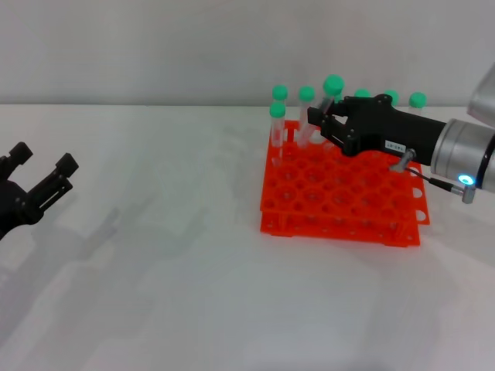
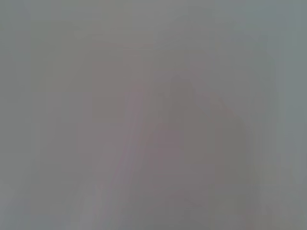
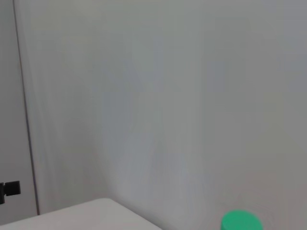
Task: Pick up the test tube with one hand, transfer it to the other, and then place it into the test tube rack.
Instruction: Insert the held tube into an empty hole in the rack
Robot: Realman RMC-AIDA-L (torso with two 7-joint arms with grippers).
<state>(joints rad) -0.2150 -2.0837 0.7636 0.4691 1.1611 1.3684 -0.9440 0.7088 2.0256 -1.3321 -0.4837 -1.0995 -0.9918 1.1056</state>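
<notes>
Reaching in from the right edge of the head view, right tool (image 1: pixel 323 117) hung over the back rows of the rack (image 1: pixel 344 197), fingers closed on the test tube (image 1: pixel 328 104) just below its green cap. Tube held tilted, cap uppermost at the upper middle of the frame, lower end down among the rear holes of the rack; whether seated in a hole or only hovering above, impossible to tell. Same green cap (image 3: pixel 241 222) peeking up at the lower right edge of the right wrist view, against a plain pale wall.

Orange-red rack stood right of centre on the white counter (image 1: pixel 155 294), with its grid of round holes facing up. More green-capped tubes stood upright along the back: two (image 1: pixel 278 116) at the rear left corner, one (image 1: pixel 306 108) just beside the tool's fingertips, others (image 1: pixel 418 100) showing only caps behind the black tool body. Silver wrist (image 1: pixel 464 154) with a small blue light sat at the far right of the frame.

Left tool (image 1: pixel 42 185) held above the counter at the left edge of the head view, well apart from the rack, fingers spread open and holding nothing. Left wrist view showed only a blurred grey surface, nothing to make out.
</notes>
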